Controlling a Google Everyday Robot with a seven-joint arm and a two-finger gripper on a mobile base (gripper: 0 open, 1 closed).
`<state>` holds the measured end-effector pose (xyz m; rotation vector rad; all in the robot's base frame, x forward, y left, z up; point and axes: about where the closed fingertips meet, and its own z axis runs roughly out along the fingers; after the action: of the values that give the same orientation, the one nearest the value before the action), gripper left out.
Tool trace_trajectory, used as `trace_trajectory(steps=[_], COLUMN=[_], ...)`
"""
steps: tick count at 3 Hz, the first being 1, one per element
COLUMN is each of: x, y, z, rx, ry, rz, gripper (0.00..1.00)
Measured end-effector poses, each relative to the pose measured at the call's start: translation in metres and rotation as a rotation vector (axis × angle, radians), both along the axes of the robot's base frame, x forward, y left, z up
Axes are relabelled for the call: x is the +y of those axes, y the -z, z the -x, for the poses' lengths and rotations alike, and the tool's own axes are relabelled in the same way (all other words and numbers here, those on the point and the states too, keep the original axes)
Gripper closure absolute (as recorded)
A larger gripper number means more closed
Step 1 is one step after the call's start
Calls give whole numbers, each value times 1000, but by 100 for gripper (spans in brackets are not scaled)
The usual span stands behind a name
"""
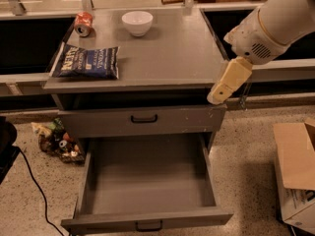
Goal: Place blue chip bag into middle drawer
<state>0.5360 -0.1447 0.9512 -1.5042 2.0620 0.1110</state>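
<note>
The blue chip bag (87,62) lies flat on the left front part of the grey cabinet top (172,53). The middle drawer (147,181) is pulled wide out below, empty, with a small black handle on its front. My gripper (220,92) hangs from the white arm (275,23) at the cabinet's right front corner, above the drawer's right side and far right of the bag. It holds nothing that I can see.
A crushed red can (83,23) and a white bowl (137,22) stand at the back of the top. The upper drawer (142,118) is closed. A cardboard box (295,171) sits on the floor at right, litter (56,140) and a black cable (34,191) at left.
</note>
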Motion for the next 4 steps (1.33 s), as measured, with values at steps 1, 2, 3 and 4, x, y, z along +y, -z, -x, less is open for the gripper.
trace_trajectory(steps=[1, 2, 3, 4], x=[0, 18, 62, 106], y=[0, 3, 12, 20], z=[0, -23, -64, -103], rx=[0, -18, -44, -76], ry=[0, -28, -91, -140], rz=[0, -36, -121, -177], gripper=[0, 0, 0, 0])
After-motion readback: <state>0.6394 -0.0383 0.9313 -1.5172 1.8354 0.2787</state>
